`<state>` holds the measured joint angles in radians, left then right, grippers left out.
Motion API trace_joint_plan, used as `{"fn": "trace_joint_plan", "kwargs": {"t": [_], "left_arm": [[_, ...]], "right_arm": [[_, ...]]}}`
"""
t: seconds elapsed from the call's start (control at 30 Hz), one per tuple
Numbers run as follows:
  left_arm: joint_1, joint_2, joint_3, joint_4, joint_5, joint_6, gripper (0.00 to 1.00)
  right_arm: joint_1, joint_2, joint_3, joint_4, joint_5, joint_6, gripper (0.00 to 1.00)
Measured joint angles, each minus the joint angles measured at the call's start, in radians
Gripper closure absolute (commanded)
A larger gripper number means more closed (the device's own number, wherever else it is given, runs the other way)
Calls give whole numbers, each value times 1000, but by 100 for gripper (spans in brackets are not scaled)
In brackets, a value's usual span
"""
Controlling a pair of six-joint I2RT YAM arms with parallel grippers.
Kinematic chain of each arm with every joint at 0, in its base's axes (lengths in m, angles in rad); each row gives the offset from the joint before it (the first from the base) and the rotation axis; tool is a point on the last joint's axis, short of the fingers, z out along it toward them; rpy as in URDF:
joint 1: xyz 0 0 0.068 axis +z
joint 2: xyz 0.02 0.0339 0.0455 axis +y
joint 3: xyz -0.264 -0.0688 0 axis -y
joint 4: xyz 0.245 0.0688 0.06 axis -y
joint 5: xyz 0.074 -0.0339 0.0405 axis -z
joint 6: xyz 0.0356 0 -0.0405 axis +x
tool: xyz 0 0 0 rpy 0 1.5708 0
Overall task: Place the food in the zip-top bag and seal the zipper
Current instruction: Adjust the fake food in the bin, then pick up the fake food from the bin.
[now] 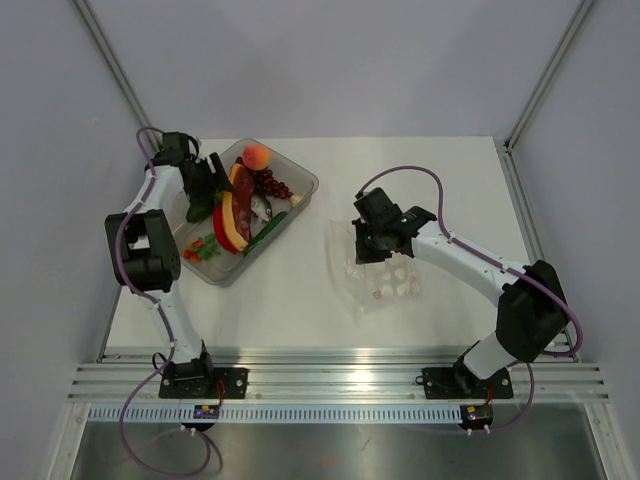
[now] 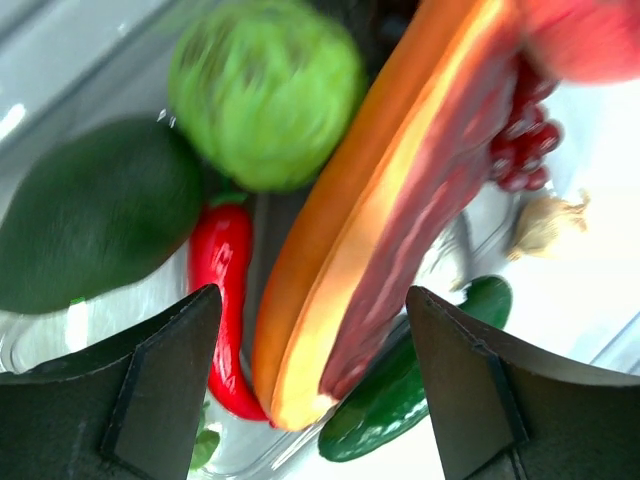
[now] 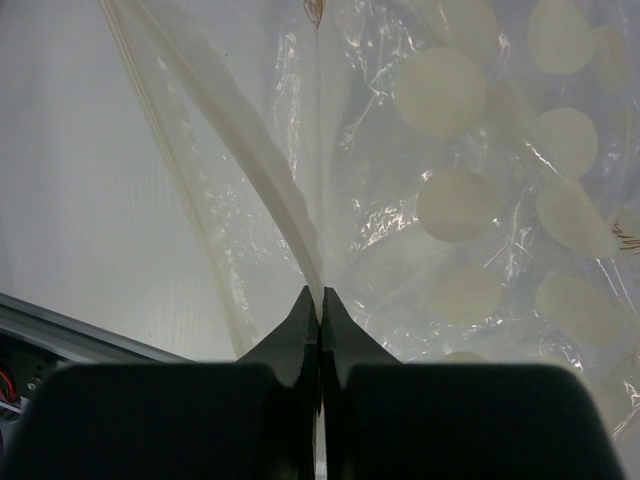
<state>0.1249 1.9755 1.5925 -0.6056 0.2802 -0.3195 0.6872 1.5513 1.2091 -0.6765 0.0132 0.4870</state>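
Note:
The food lies in a clear grey tray [image 1: 304,181] at the left: peach [image 1: 256,156], grapes [image 1: 273,185], orange-red wedge [image 1: 237,208], chili [image 1: 221,232], cucumber [image 1: 268,231]. My left gripper [image 1: 208,178] is open over the tray. In the left wrist view [image 2: 312,295] its fingers straddle the wedge [image 2: 380,210] and chili [image 2: 225,300], beside the cabbage [image 2: 265,90], avocado [image 2: 90,215] and cucumber [image 2: 420,390]. My right gripper [image 1: 370,243] is shut [image 3: 320,295] on the zipper [image 3: 270,170] of the spotted zip-top bag [image 1: 385,268], which lies on the table.
A pale garlic-like piece [image 2: 545,225] lies in the tray near the grapes [image 2: 525,150]. Small green and red bits [image 1: 203,248] sit at the tray's near end. Bare white table [image 1: 300,290] lies between tray and bag. Grey walls enclose the back and sides.

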Motion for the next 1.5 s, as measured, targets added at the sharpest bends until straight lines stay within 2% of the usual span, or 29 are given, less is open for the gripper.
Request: {"fn": "trace_joint_plan", "kwargs": {"t": [0.17, 0.3, 0.4, 0.43, 0.53, 0.57, 0.63, 0.67, 0.77, 1.0, 1.13, 1.33, 1.5], "left_arm": [[-2, 68, 107, -16, 18, 6, 21], [-2, 103, 111, -33, 34, 6, 22], [-2, 129, 111, -33, 59, 5, 28], [-2, 137, 111, -33, 70, 4, 38], [-2, 143, 102, -26, 107, -7, 51], [-2, 142, 100, -20, 117, -11, 60], [-2, 142, 95, -9, 135, -20, 69], [-2, 140, 90, -6, 142, -22, 80], [-2, 127, 72, 3, 162, -27, 100], [-2, 44, 33, -25, 154, -27, 100], [-3, -70, -9, -51, 129, -29, 100], [-11, -315, -46, -13, 101, -59, 100], [-44, -498, -91, 118, 103, -140, 100]], "right_arm": [[0, 0, 0, 0, 0, 0, 100], [0, 0, 0, 0, 0, 0, 100], [0, 0, -2, 0, 0, 0, 100], [0, 0, -2, 0, 0, 1, 100], [0, 0, -3, 0, 0, 3, 100], [0, 0, -3, 0, 0, 4, 100], [0, 0, -3, 0, 0, 6, 100], [0, 0, -3, 0, 0, 8, 100], [0, 0, -4, 0, -3, 11, 100], [0, 0, -4, 0, -24, 21, 100], [0, 0, -3, -1, -27, 50, 100], [0, 0, 19, 16, -47, 209, 100], [0, 0, 21, 99, -88, 376, 100]]}}
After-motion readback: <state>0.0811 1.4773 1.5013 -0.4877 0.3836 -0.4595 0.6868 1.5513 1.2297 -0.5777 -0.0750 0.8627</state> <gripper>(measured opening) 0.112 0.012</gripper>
